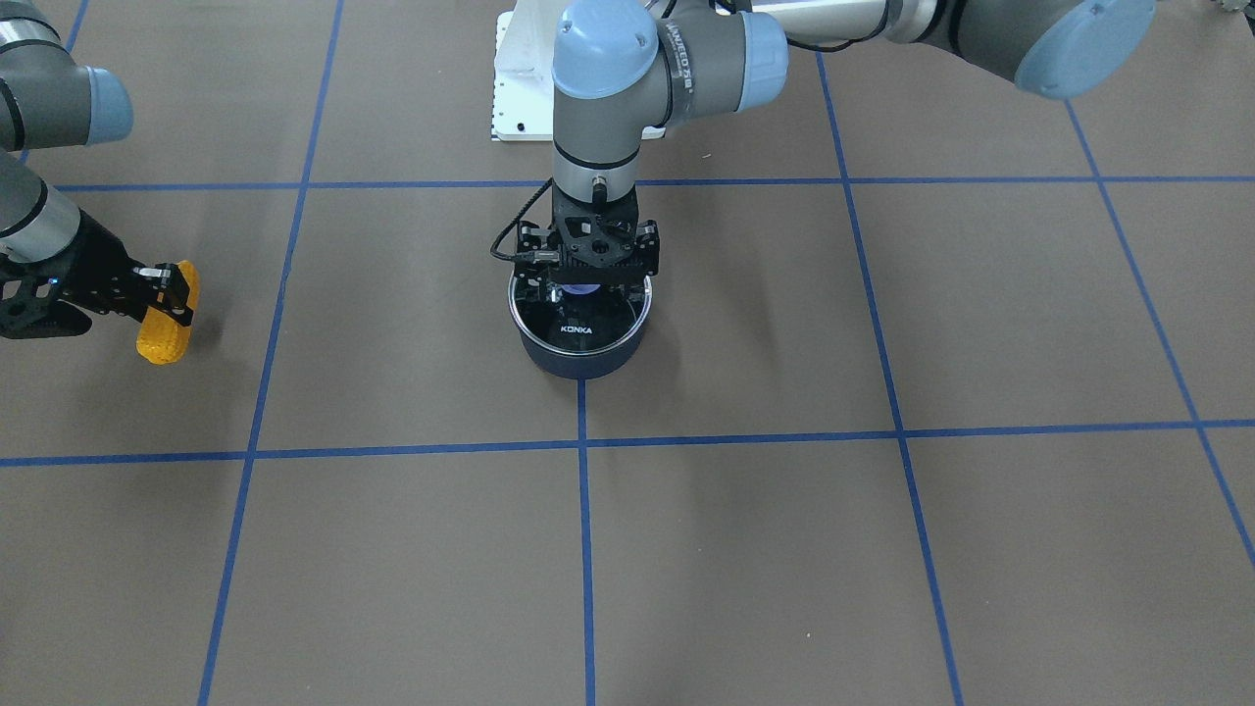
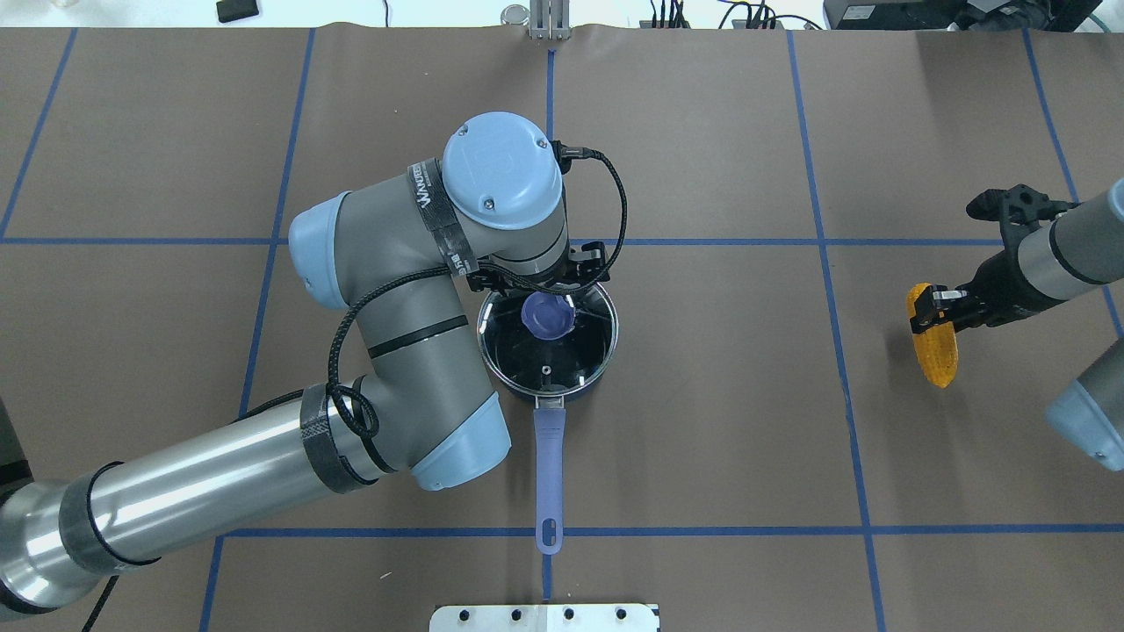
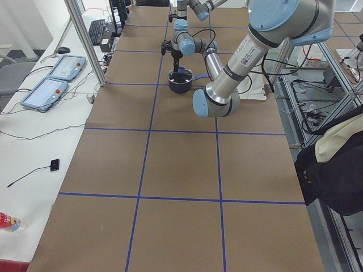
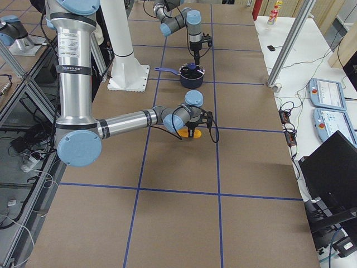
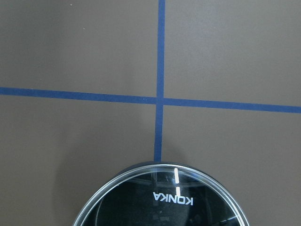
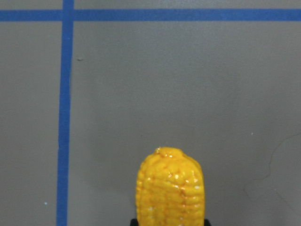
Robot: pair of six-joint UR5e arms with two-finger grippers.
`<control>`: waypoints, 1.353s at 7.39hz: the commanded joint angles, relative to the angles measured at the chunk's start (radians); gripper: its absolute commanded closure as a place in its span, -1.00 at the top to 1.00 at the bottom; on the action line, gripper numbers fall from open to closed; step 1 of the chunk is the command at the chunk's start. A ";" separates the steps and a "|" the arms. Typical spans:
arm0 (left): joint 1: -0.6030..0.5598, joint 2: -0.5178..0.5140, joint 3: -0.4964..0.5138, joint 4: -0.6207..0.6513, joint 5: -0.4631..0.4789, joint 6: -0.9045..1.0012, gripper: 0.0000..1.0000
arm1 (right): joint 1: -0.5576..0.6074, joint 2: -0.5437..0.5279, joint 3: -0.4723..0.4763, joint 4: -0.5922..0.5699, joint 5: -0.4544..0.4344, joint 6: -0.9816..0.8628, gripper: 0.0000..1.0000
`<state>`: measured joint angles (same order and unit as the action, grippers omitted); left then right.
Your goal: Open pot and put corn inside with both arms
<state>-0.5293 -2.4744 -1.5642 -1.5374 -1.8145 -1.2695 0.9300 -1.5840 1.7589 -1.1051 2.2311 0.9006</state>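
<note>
The right gripper [image 1: 172,294] has its jaws clenched on the corn [image 1: 165,331], well apart from the pot [image 1: 583,363], while the left gripper [image 1: 586,286] has its jaws released around the lid knob [image 2: 546,316].

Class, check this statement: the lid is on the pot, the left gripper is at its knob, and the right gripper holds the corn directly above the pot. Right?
One error. The right gripper holds the corn well off to the side of the pot, not above it, as the overhead exterior view shows. The lid is on, with the left gripper at its knob.
</note>
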 commanded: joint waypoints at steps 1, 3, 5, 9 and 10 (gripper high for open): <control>0.012 0.005 0.000 0.000 0.009 0.004 0.96 | 0.019 0.012 -0.003 -0.004 0.010 0.000 -0.38; 0.014 0.008 0.001 0.000 0.009 0.009 0.76 | 0.032 0.018 -0.003 -0.004 0.024 0.000 -0.38; 0.014 0.008 0.001 0.002 0.007 0.009 0.45 | 0.035 0.021 -0.003 -0.004 0.025 0.000 -0.35; 0.014 0.008 -0.007 0.002 0.000 0.009 0.13 | 0.049 0.054 0.001 -0.044 0.027 0.000 -0.35; 0.014 0.008 -0.007 0.002 0.001 0.010 0.15 | 0.049 0.061 0.001 -0.054 0.027 0.000 -0.35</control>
<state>-0.5154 -2.4671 -1.5692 -1.5355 -1.8132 -1.2607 0.9762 -1.5350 1.7582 -1.1413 2.2575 0.9005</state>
